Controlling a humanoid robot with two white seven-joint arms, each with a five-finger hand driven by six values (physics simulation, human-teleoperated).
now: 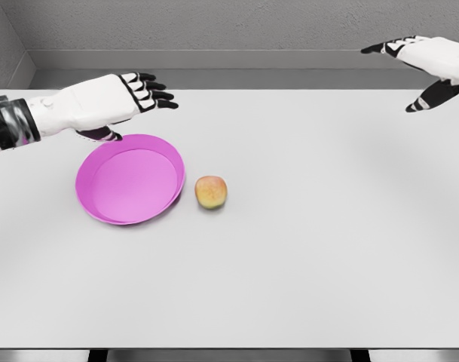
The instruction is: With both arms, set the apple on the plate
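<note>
A yellow-red apple (211,191) rests on the white table, just right of a magenta plate (101,202). The two are close but apart, and the plate holds nothing. My left hand (139,102) hovers above the plate's far rim with its fingers spread, holding nothing. Far off at the upper right, my right hand (417,72) hangs over the table's back corner, fingers spread and empty, well away from the apple.
The white table (304,249) fills the view, with a grey wall behind its far edge. Its front edge runs along the bottom of the picture.
</note>
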